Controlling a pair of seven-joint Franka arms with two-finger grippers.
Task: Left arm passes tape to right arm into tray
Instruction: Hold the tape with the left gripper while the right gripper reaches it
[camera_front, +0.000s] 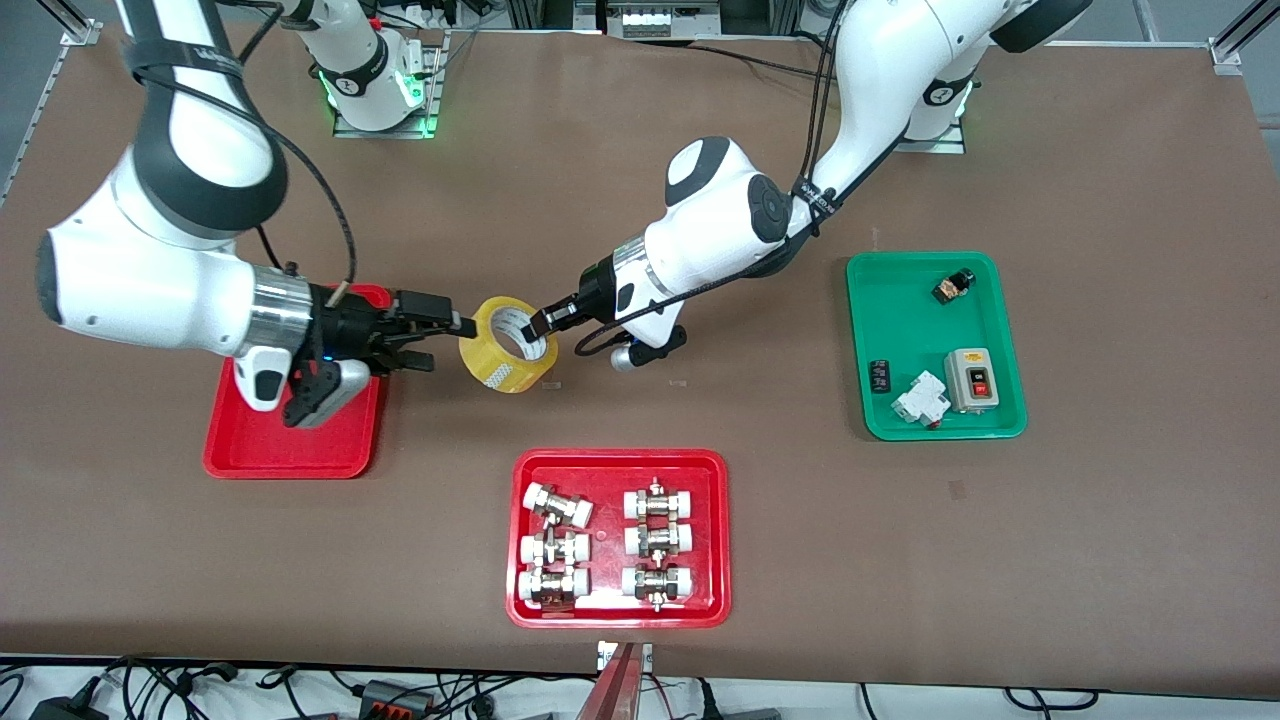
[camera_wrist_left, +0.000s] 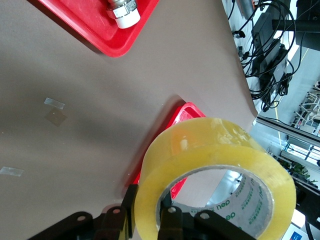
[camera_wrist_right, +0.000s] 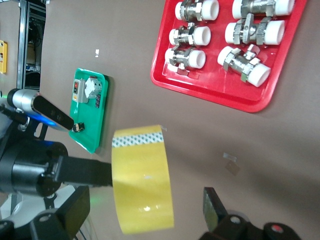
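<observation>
Tape (camera_front: 507, 344) sits mid-air over the table, clamped by the left gripper (camera_front: 535, 325) through its core wall. Right gripper (camera_front: 448, 335), fingers spread, is still just short of the roll; we judge it closes next.

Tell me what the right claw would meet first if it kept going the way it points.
Probably the tape, held in the air by the left claw. The right claw is open, its fingers pointing at the roll's outer face, seemingly just short of it.
</observation>
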